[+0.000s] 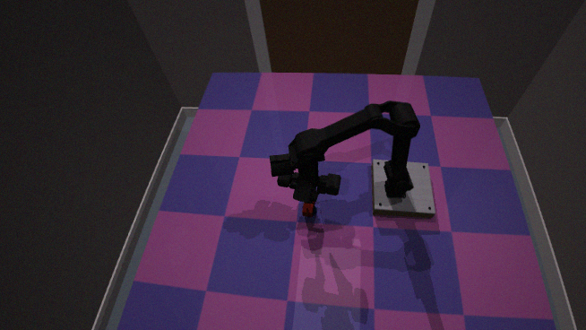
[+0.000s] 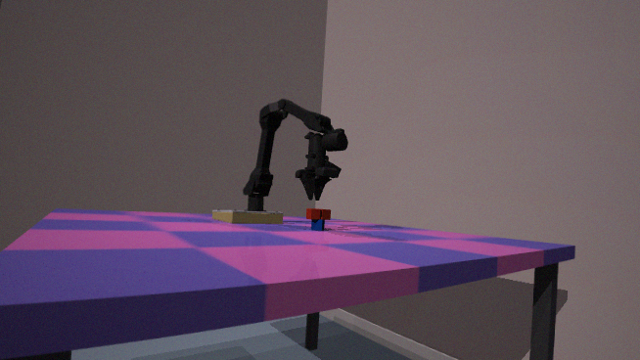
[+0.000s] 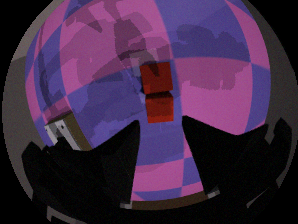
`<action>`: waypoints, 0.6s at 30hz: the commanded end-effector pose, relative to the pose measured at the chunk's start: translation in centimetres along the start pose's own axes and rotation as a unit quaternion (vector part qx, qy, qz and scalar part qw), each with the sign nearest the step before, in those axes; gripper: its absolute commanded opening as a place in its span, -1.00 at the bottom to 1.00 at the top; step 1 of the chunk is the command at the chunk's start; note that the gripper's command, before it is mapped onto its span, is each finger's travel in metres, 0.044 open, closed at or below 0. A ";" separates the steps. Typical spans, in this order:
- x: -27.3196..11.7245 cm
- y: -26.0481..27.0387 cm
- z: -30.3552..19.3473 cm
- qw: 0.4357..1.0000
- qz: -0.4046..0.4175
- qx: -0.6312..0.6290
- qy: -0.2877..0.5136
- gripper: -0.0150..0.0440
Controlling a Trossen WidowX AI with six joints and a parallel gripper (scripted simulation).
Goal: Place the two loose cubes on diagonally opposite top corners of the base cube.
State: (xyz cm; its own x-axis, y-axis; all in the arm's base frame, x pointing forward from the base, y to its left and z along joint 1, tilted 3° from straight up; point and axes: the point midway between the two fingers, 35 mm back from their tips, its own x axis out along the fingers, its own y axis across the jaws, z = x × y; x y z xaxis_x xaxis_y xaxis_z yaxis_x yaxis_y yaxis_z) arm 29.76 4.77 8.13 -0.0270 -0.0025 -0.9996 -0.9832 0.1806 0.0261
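Two red cubes sit side by side and look level on the blue base cube (image 2: pixel 317 225). In the exterior view there is a left red cube (image 2: pixel 312 213) and a right red cube (image 2: pixel 326 213), both overhanging the base. The wrist view shows a far red cube (image 3: pixel 156 78) and a near red cube (image 3: pixel 160 109), with a narrow dark line between them; its width cannot be told. In the top view red (image 1: pixel 308 209) shows just below the gripper, which partly hides the stack. My gripper (image 2: pixel 314 199) (image 3: pixel 161 122) is open and empty, pointing down above the cubes without touching them.
The arm's base plate (image 1: pixel 421 197) (image 2: pixel 247 217) (image 3: pixel 76 132) stands on the checkered table (image 1: pixel 179 251) (image 2: pixel 342 259), to the right of the stack in the top view. Arm shadows fall around the stack.
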 end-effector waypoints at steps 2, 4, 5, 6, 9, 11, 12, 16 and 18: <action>-1.0 -0.1 0.0 1.000 -0.002 0.000 -0.001 0.20; -1.3 -0.1 0.0 1.000 -0.002 0.000 -0.001 0.20; -1.4 -0.1 0.0 1.000 -0.002 0.000 -0.001 0.20; -1.6 -0.1 0.0 1.000 -0.002 0.000 -0.001 0.20; -2.0 -0.1 0.0 1.000 -0.002 0.000 -0.001 0.20; -2.3 -0.1 0.0 1.000 -0.002 0.000 -0.001 0.20; -2.4 -0.1 0.0 1.000 -0.002 0.000 -0.001 0.20; -2.4 -0.1 0.0 1.000 -0.002 0.000 -0.001 0.29; -2.7 -0.1 0.0 1.000 -0.001 0.000 0.000 0.47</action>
State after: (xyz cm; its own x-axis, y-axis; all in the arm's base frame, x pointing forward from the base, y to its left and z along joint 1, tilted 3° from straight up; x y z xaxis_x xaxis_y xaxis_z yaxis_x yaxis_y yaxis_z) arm 29.81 4.77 10.37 -0.0276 -0.0023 -0.9996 -0.9831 0.1812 0.0267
